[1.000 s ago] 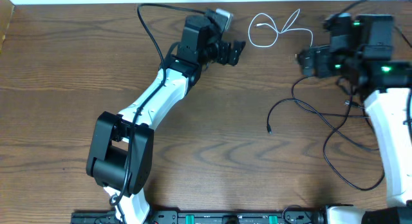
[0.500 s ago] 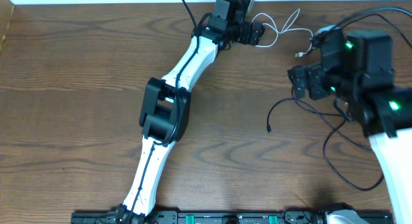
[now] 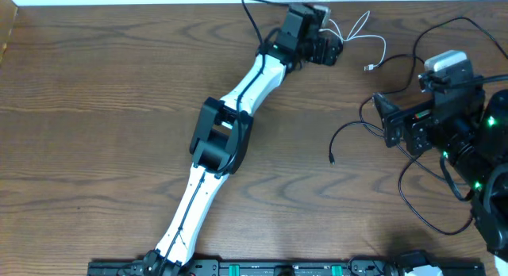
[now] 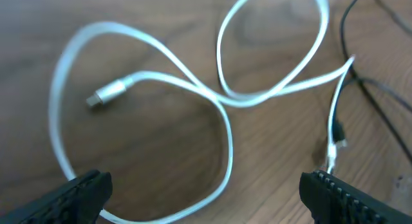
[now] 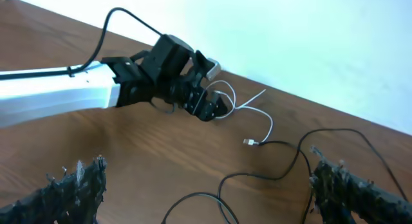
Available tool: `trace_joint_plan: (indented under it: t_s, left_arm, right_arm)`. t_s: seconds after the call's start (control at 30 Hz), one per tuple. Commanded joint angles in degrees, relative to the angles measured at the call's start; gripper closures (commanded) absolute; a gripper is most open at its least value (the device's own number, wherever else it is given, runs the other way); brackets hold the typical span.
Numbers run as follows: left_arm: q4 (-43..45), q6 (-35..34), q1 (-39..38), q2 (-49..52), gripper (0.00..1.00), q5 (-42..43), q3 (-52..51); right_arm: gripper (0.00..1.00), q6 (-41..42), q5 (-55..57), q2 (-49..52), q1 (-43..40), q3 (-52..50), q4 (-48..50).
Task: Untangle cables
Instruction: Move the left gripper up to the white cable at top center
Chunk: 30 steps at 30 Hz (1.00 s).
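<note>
White cable (image 4: 222, 103), plug (image 4: 103, 94) leftward

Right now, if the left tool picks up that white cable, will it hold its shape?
Probably not: the white cable lies in loose, crossing loops, so it likely droops. It looks thin, so probably light. Its metal plug may dangle and swing.

Counter (image 3: 95, 109) is viewed straight down from overhead. Left wrist view is held close above the white cable (image 4: 225, 121), facing down; right wrist view is set farther back, angled obliquely. White cable is shared by all.
</note>
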Motion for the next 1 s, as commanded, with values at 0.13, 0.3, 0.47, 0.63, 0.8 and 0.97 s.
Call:
trace_joint_plan:
  t_s: [0.13,0.3,0.47,0.63,0.8,0.97]
  left_arm:
    - [-1.2,-0.7,-0.3,2.2,0.02,-1.3,1.2]
    - [-1.0,-0.5,-0.3,3.6,0.02,-2.6,1.2]
    - [-1.2,0.4,-0.2,5.0,0.02,-2.8,1.2]
    - [-1.0,1.3,-0.2,5.0,0.02,-9.7,1.2]
    - [0.1,10.4,-0.2,5.0,0.28,-12.1,1.2]
    - [0.7,10.8,-0.2,5.0,0.36,-14.6,1.2]
  right_arm:
    - [0.01,-0.2,-0.2,1.8,0.5,0.8,-1.4]
    - [0.01,-0.2,-0.3,1.7,0.5,0.8,-1.4]
    - [0.01,-0.2,-0.7,1.9,0.5,0.8,-1.4]
    - [0.01,-0.2,-0.7,3.4,0.5,0.8,-1.5]
    - [0.01,-0.2,-1.8,5.6,0.5,0.8,-1.4]
    - [0.01,-0.2,-1.9,6.0,0.5,0.8,-1.4]
